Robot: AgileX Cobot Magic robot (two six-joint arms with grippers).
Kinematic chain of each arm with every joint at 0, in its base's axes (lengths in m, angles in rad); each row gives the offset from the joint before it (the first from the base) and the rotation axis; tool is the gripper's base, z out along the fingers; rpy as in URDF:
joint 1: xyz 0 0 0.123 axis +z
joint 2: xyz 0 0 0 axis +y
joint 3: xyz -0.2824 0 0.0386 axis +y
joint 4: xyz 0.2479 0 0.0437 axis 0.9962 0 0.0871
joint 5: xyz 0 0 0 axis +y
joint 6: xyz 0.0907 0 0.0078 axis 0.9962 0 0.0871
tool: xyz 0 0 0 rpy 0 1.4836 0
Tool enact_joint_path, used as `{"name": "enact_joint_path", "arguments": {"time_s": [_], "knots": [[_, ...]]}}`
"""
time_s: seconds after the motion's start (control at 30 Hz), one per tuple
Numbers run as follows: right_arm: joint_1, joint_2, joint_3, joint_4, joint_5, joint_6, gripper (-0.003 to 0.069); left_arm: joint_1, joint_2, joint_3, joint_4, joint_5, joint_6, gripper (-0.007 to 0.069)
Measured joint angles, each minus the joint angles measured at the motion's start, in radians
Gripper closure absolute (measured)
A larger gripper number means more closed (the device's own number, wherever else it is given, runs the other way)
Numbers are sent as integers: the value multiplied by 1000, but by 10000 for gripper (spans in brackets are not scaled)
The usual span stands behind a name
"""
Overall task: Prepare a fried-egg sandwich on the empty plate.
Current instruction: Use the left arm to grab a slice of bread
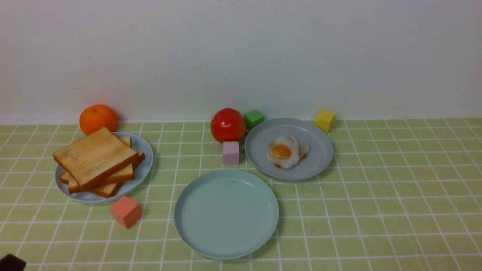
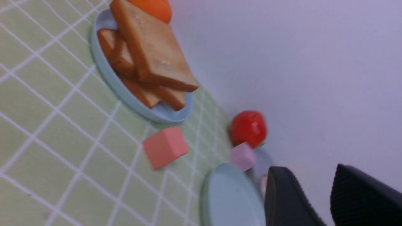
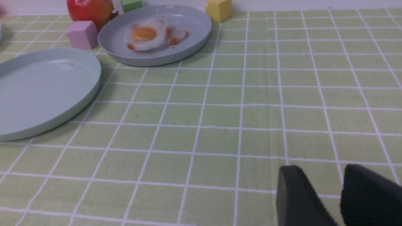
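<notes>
The empty mint-green plate point(image 1: 226, 214) lies front centre; it also shows in the left wrist view point(image 2: 226, 201) and the right wrist view point(image 3: 40, 91). Toast slices point(image 1: 96, 160) are stacked on a light blue plate point(image 1: 145, 150) at the left, also in the left wrist view point(image 2: 150, 53). A fried egg point(image 1: 284, 151) with an orange-yellow yolk and orange-red edge spots lies on a grey plate point(image 1: 312, 165), also in the right wrist view point(image 3: 146, 36). My left gripper point(image 2: 309, 171) is open and empty, at the front left corner point(image 1: 11, 262). My right gripper point(image 3: 320, 169) is open and empty, low over the cloth right of the plates.
An orange point(image 1: 98, 119) sits behind the toast. A red tomato point(image 1: 228, 125), a green cube point(image 1: 253, 118) and a pink cube point(image 1: 231, 153) stand behind the empty plate. A yellow cube point(image 1: 325, 120) is behind the grey plate, a salmon cube point(image 1: 125, 211) before the toast. A wall is behind.
</notes>
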Motion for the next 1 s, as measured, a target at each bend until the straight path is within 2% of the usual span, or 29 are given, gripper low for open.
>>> {"name": "enact_joint_path", "arguments": {"time_s": [0.17,0.3,0.4,0.57,0.67,0.73,0.77,0.83,0.93,0.97,1.0], "knots": [[0,0,0,0,0,0,418,0,0,-11,-66,-54,-12,403],[0,0,0,0,0,0,418,0,7,-127,-24,74,75,501],[0,0,0,0,0,0,418,0,126,-318,32,260,212,636],[0,0,0,0,0,0,418,-19,424,-579,86,594,426,638],[0,0,0,1,-8,0,418,-134,593,-733,133,771,469,638],[0,0,1,13,-18,6,418,-174,640,-768,157,803,471,638],[0,0,6,57,-46,34,418,-233,707,-812,193,827,473,638],[0,0,8,154,-101,83,418,-286,777,-841,235,819,474,638],[0,0,8,308,-218,145,418,-324,862,-850,257,769,474,638],[0,0,8,318,-225,147,418,-326,873,-850,258,763,474,638],[0,0,8,408,-282,166,424,-329,917,-853,261,735,474,638]]}}
